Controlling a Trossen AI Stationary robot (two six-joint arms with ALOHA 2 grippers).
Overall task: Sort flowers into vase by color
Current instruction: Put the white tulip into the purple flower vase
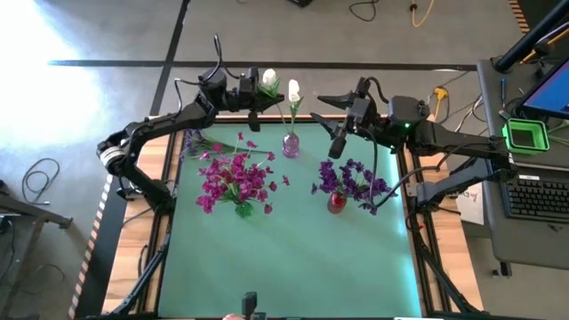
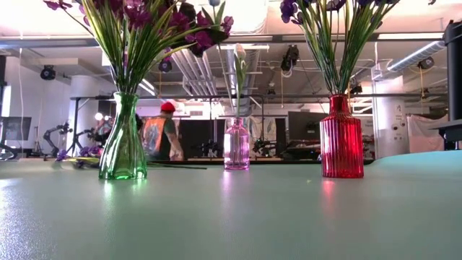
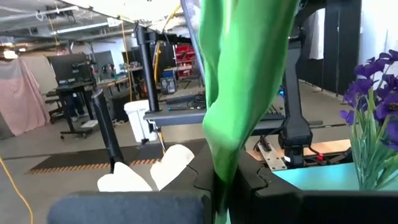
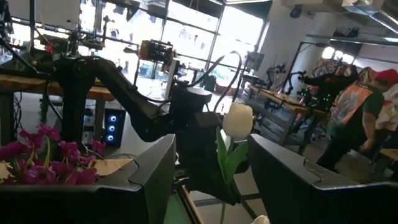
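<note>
High view: green worktop (image 1: 293, 258), three vases mid-mat in a loose triangle. Green vase (image 1: 243, 210) with magenta flowers (image 1: 233, 178) on the left, red vase (image 1: 336, 203) with purple flowers (image 1: 351, 180) on the right, pink vase (image 1: 291, 145) near the far edge, two white buds (image 1: 293, 90) standing in it. Loose flowers (image 1: 206, 144) lie flat near the far-left corner of the mat, some purple blooms among them.

Left gripper (image 1: 258, 89) hangs over the far edge, jaws clenched on one of the white flowers (image 1: 269, 77); left wrist view shows its green stem (image 3: 239, 112) pinched between the fingers. Right gripper (image 1: 331, 100) hovers at the far edge right of the pink vase, jaws released, holding nothing; right wrist view looks between its fingers (image 4: 152, 174) at the left arm and the held bud.

Near half of the mat is bare, wide room there. Gaps between vases are open; both grippers sit close together above the far edge, pink vase between and just in front of them.

Low view: vases upright, well apart; a person (image 2: 160, 133) in the room behind.
</note>
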